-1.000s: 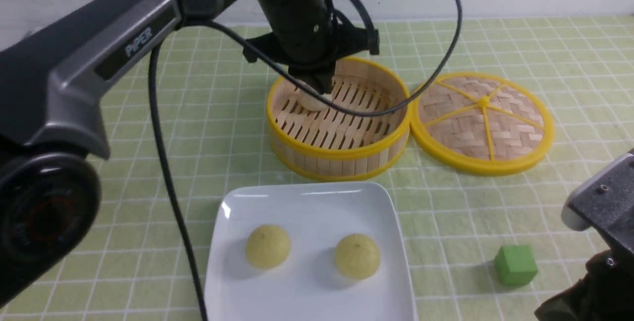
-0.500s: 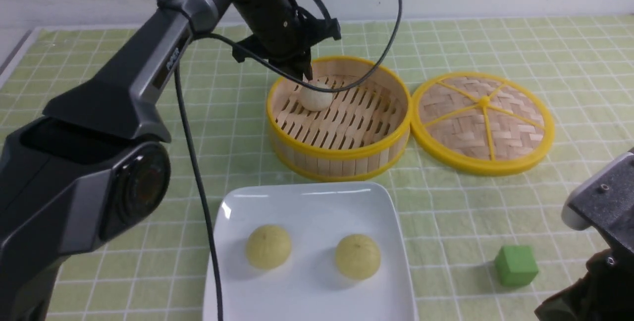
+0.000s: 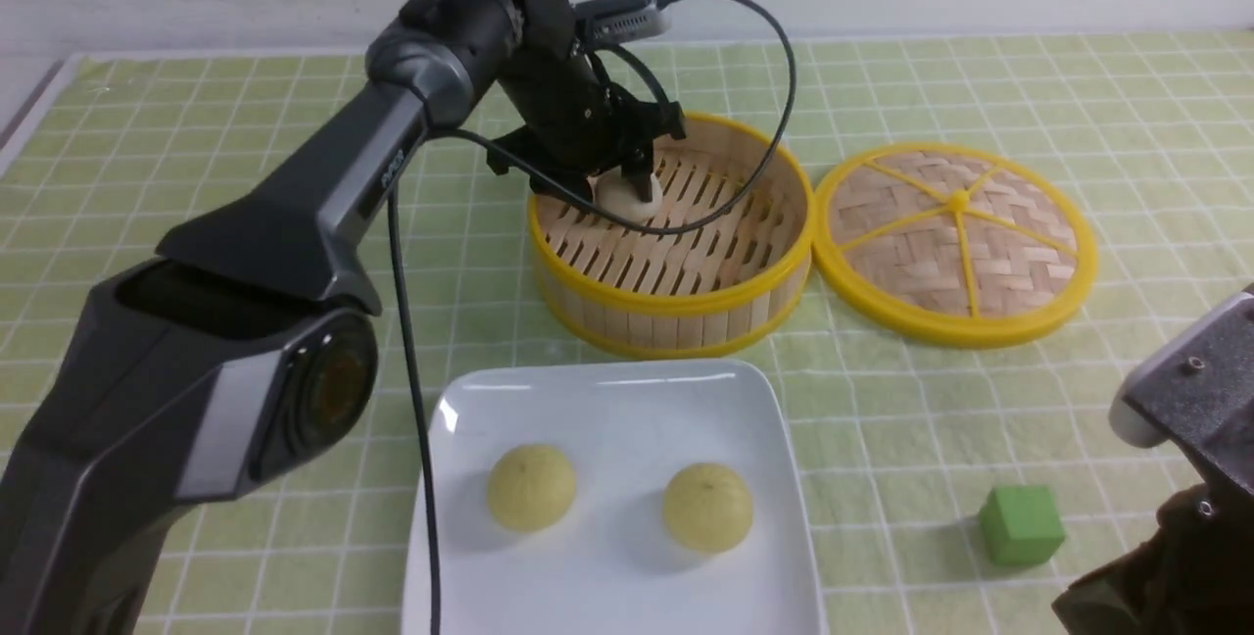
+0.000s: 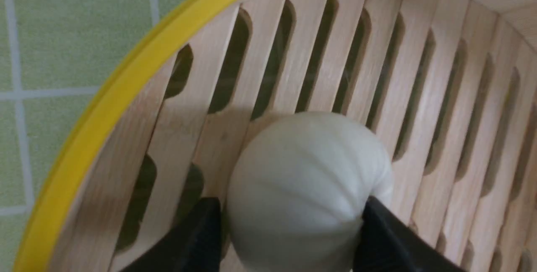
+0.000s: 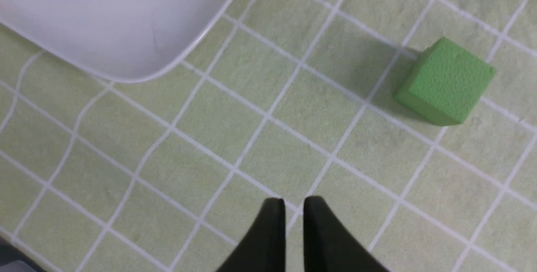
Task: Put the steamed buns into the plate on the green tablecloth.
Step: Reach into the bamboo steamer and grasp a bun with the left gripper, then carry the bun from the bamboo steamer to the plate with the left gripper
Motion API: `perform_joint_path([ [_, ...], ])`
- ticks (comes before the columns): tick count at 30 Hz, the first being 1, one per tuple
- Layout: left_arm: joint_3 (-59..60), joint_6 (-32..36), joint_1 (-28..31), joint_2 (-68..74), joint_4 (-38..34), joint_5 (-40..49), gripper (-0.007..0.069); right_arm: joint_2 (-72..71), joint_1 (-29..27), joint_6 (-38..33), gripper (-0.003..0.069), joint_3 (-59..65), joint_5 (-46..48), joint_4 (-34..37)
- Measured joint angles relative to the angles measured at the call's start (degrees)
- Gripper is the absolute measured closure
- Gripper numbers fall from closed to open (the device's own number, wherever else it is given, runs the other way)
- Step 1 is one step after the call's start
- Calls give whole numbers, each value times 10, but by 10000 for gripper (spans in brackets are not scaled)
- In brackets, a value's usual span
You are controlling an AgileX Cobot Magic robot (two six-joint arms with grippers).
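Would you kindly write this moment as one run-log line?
left gripper: open astride white bun in steamer basket | right gripper: shut, empty | plate: two yellow buns

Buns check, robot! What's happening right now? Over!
Left gripper open around white bun in steamer. Right gripper nearly shut, empty. Two yellow buns on plate. Nothing seen in the way.

You've got just one marking here: a short strip of pale lettering on the side of the left arm (image 3: 395,168), on the long link reaching to the far side of the green tablecloth (image 3: 196,125). It's too small and blurred to read for sure. Both wrist views show no text at all.
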Motion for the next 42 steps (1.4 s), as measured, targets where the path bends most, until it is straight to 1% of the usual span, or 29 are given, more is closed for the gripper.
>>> perform_joint_path([
  [2, -1, 0, 0, 3, -3, -8, 277, 0, 0, 0, 568, 0, 0, 4],
  [4, -3, -5, -1, 4, -3, -10, 366, 0, 0, 0, 566, 0, -1, 6],
  [5, -4, -15, -1, 4, -4, -11, 437, 0, 0, 0, 565, 0, -1, 6],
  [6, -4, -18, -1, 3, -4, -11, 449, 0, 0, 0, 565, 0, -1, 6],
  [7, -4, -32, -1, -2, -7, -11, 528, 0, 0, 0, 562, 0, -1, 6],
  [8, -4, -41, -1, -12, -7, -7, 564, 0, 0, 0, 561, 0, -1, 7],
  [9, -3, -44, -1, -20, -7, -3, 584, 0, 0, 0, 560, 0, -1, 7],
  [10, -3, -44, -1, -22, -7, -2, 586, 0, 0, 0, 560, 0, -1, 7],
  [13, 0, -43, -1, -76, 15, 40, 595, 0, 0, 0, 559, 0, -1, 7],
  [16, 2, -13, -1, -157, 34, 54, 595, 0, 0, 0, 551, 0, -3, 8],
  [19, 2, -3, -2, -211, 34, 54, 595, 0, 0, 0, 548, 0, -4, 8],
  [20, 7, 5, -7, -250, 27, 54, 595, 0, 0, 0, 547, 0, -4, 8],
  [23, 71, 48, -36, -323, 14, 54, 595, 0, 0, 0, 544, 0, -4, 9],
  [26, 185, 78, -73, -394, 13, 54, 595, 0, 0, 0, 540, 0, -4, 9],
  [31, 461, 93, -127, -505, 21, 54, 594, 0, 0, 0, 534, 0, -4, 9],
  [32, 473, 93, -130, -509, 21, 54, 594, 0, 0, 0, 534, 0, -4, 9],
  [34, 606, 85, -139, -548, 23, 54, 594, 0, 0, 0, 531, 0, -4, 9],
  [36, 715, 50, -140, -569, 15, 36, 594, 0, 0, 0, 528, 0, -4, 9],
  [37, 726, 46, -140, -569, 14, 36, 594, 0, 0, 0, 528, 0, -4, 9],
  [38, 815, 22, -140, -576, 1, -12, 594, 0, 0, 0, 526, 0, -4, 9],
  [40, 894, -1, -140, -578, -13, -77, 594, 0, 0, 0, 524, 0, -3, 9],
  [41, 907, -6, -140, -578, -17, -91, 594, 0, 0, 0, 524, 0, -2, 9],
  [42, 942, -21, -140, -578, -22, -134, 593, 0, 0, 0, 522, 0, 0, 9],
])
